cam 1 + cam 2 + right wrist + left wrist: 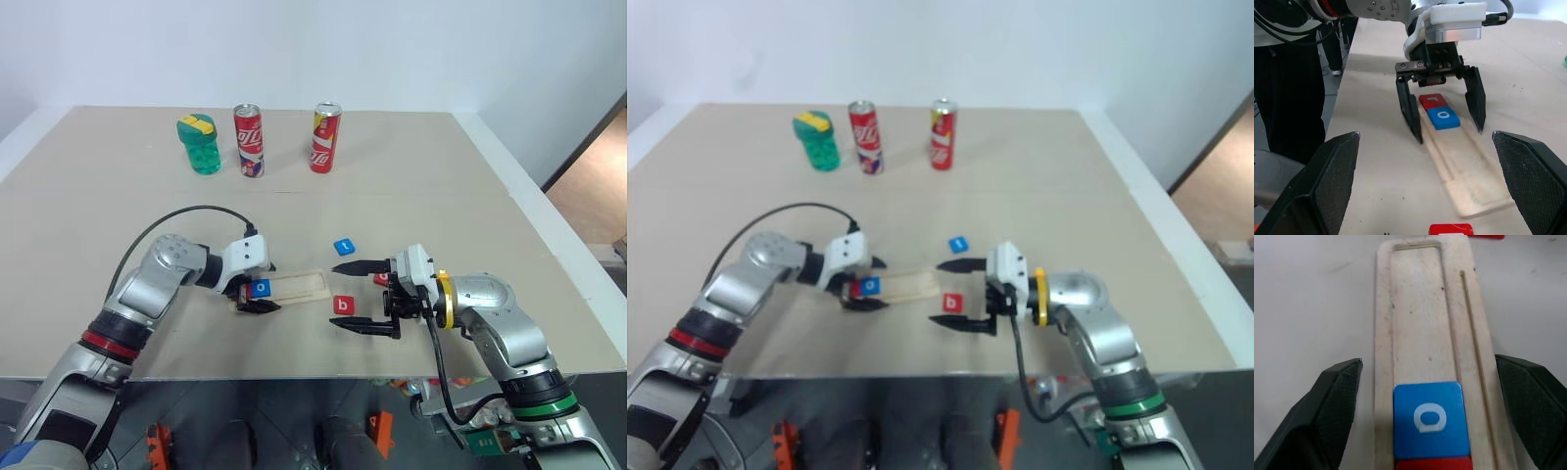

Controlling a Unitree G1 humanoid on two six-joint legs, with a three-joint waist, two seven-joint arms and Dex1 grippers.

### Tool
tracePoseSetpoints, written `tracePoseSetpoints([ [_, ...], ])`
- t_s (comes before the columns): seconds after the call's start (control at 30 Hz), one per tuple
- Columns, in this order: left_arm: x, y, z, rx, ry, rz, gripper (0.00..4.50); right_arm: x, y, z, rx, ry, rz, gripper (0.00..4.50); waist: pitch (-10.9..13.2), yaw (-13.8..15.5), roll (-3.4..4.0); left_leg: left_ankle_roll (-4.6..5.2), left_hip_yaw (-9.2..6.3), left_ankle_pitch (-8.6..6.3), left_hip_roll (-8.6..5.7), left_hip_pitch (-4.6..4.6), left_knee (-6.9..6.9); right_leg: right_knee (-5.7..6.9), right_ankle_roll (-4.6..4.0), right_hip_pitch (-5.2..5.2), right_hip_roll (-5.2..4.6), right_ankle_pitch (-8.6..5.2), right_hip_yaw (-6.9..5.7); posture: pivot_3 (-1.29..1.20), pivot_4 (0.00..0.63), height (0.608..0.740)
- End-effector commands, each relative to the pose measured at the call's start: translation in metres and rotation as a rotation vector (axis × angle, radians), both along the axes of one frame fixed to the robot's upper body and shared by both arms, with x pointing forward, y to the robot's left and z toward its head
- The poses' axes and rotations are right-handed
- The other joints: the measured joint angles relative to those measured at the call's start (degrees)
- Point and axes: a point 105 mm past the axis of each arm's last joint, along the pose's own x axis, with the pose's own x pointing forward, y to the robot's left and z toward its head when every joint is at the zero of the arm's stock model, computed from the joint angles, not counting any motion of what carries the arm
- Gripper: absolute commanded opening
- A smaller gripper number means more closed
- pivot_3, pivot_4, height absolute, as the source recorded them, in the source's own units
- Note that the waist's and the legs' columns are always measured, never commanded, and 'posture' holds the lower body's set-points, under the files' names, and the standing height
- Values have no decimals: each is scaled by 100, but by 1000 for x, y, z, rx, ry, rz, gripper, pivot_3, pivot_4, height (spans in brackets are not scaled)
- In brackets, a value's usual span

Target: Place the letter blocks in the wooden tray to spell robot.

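Observation:
The wooden tray (299,285) lies on the table in front of me. Its left end holds a red letter block (1433,99) and, beside it, a blue "o" block (261,289). My left gripper (266,287) stands open with a finger on each side of the tray, straddling the blue "o" without touching it. A red "b" block (343,305) lies on the table between the open fingers of my right gripper (351,296). Farther back sits a blue block (344,247). Another red block (381,279) is half hidden behind the right gripper.
A green bottle (199,144) and two red cans (249,140) (325,137) stand in a row at the back. The table's front edge (294,376) runs close under both arms. A drop to the floor lies past its right edge.

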Motion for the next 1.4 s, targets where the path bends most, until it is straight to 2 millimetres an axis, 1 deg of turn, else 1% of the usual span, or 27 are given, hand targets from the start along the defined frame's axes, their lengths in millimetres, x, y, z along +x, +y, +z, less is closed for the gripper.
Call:
tracePoseSetpoints([
  [0.03,0,8,32,-100,-59,-10,4440,9,-7,7,-1,-18,-50,4500,0,0,0,0,1,0,0,-1,0,0,0,0,0,0,1,0,150,740],
  [0.13,-5,13,44,-161,-77,-25,4440,15,-9,2,-17,-5,-83,4500,0,2,1,0,1,0,0,-2,-3,0,0,-3,-1,-2,0,0,150,740],
  [0.2,-11,16,44,-167,-90,-55,4440,17,-10,-4,-30,9,-96,4500,0,0,1,0,2,0,0,-2,-4,0,-1,-4,-1,-3,0,0,150,740],
  [0.23,-14,16,42,-165,-94,-71,4440,17,-10,-6,-37,14,-96,4500,0,-2,1,0,2,0,0,-2,-4,0,-1,-4,-1,-4,1,0,150,740],
  [0.37,-27,9,63,-303,-101,-109,4440,22,-14,-16,-71,33,-123,4500,2,3,1,0,-1,-1,2,-5,-5,-1,-2,-5,-2,-5,-4,0,150,740],
  [0.43,-37,9,66,-356,-78,-125,4440,24,-16,-21,-89,48,-139,4500,2,2,2,0,-1,-1,2,-5,-3,0,-1,-4,-2,-4,-4,0,150,740],
  [0.57,-53,9,59,-426,-41,-114,4440,26,-18,-29,-109,64,-154,4500,1,-9,4,0,5,-1,1,0,-4,0,-1,-3,-4,-3,2,0,150,740],
  [0.73,-61,12,41,-438,-50,-53,4440,30,-24,-41,-142,75,-205,4500,2,0,4,0,0,-1,3,1,-4,0,-3,-2,-2,-2,-2,0,150,740],
  [0.83,-65,12,36,-467,-62,-2,4440,32,-25,-48,-151,80,-236,4500,2,0,4,0,4,-1,2,1,-2,0,-3,-2,-6,-2,1,0,150,740],
  [0.9,-71,12,31,-479,-73,15,4500,30,-24,-57,-167,98,-247,3961,2,0,4,0,5,-1,1,1,-3,-1,-2,-2,-8,-2,3,0,150,740],
  [0.93,-73,12,28,-478,-78,18,4500,29,-23,-60,-175,106,-248,3790,2,-1,4,0,6,-1,1,1,-3,-1,-2,-2,-9,-2,3,0,150,740],
  [0.97,-75,12,26,-477,-80,19,4500,28,-22,-63,-181,109,-251,3441,2,-3,4,0,7,-1,1,1,-4,-1,-3,-2,-9,-3,4,0,150,740],
  [1.0,-77,12,25,-476,-80,22,4500,28,-21,-64,-179,109,-252,2812,1,-5,4,0,7,-1,1,2,-4,-1,-3,-2,-10,-3,4,0,150,740],
  [1.03,-78,12,22,-465,-83,21,4500,27,-20,-65,-178,108,-252,2626,1,-1,3,0,7,-1,2,3,-4,-1,-3,-2,-9,-3,3,0,150,740],
  [1.17,-79,12,19,-456,-88,31,4500,26,-17,-64,-168,111,-259,1237,1,-1,3,1,6,0,3,14,-3,-1,-28,6,-8,-9,0,0,150,740],
  [1.27,-78,14,21,-478,-103,73,4500,23,-16,-56,-140,98,-263,1211,1,-2,3,2,8,2,2,17,-1,-1,-30,8,-9,-8,3,0,150,740],
  [1.3,-75,17,22,-487,-120,101,4500,23,-15,-48,-124,82,-258,1211,1,-5,3,2,9,2,2,17,-1,-1,-30,8,-9,-9,5,0,150,740],
  [1.4,-71,25,20,-495,-172,182,4500,29,-7,-14,-72,35,-216,1211,2,-13,5,2,11,2,3,15,-3,-1,-29,4,-9,-9,7,0,150,740],
])
